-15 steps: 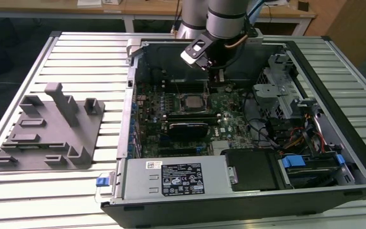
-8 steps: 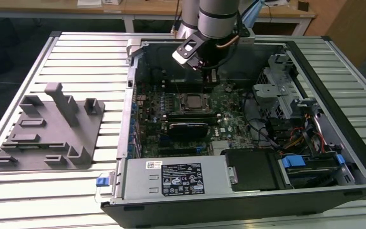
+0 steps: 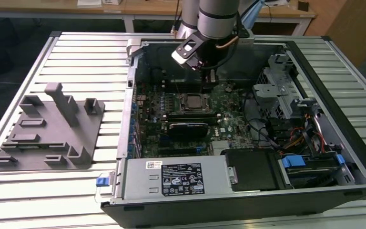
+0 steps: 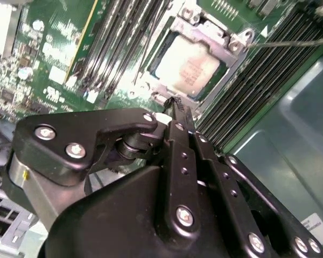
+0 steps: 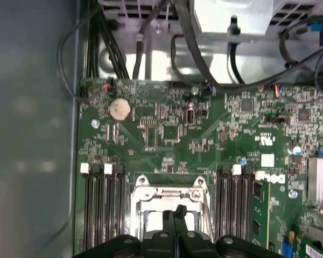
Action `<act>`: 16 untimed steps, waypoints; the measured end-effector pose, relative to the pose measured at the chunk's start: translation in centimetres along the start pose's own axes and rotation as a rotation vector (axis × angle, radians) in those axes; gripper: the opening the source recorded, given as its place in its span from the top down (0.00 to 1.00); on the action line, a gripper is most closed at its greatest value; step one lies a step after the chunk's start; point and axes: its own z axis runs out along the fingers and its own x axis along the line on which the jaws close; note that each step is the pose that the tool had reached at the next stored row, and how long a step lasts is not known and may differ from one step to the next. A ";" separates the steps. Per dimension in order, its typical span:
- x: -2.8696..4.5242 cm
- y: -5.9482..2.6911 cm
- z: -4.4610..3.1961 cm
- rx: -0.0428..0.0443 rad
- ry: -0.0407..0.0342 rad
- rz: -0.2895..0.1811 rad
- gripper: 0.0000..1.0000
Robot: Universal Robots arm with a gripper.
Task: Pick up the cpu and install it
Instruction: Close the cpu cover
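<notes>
Inside the open computer case [image 3: 234, 210], the cpu [image 4: 191, 70] sits in the socket frame [image 4: 234, 45] on the motherboard [image 5: 177, 134]. The gripper [image 4: 176, 106] is at the socket's edge, fingers pressed together and holding nothing; contact is unclear. A grey fixture [image 3: 49, 129] lies on the table [image 3: 75, 52], well apart.

An open computer case [image 3: 323, 71] on a slatted table [image 3: 75, 52]
Beside the case, to the exterior view's left, a grey fixture block [image 3: 49, 133] rests on the table. Inside the case, a green motherboard [image 3: 230, 102] covers the floor, a labelled power supply [image 3: 177, 177] sits at the near wall, and a silver coin battery [image 5: 120, 109] lies on the board near black cables [image 5: 188, 48].
</notes>
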 end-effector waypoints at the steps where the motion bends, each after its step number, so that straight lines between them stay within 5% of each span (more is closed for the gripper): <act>1: 0.00 0.00 0.02 0.0038 0.0000 0.000 0.89; 8: -0.01 -0.06 0.09 0.0040 0.0021 0.000 0.89; 16: -0.29 -0.62 0.63 0.0027 0.0440 0.000 0.89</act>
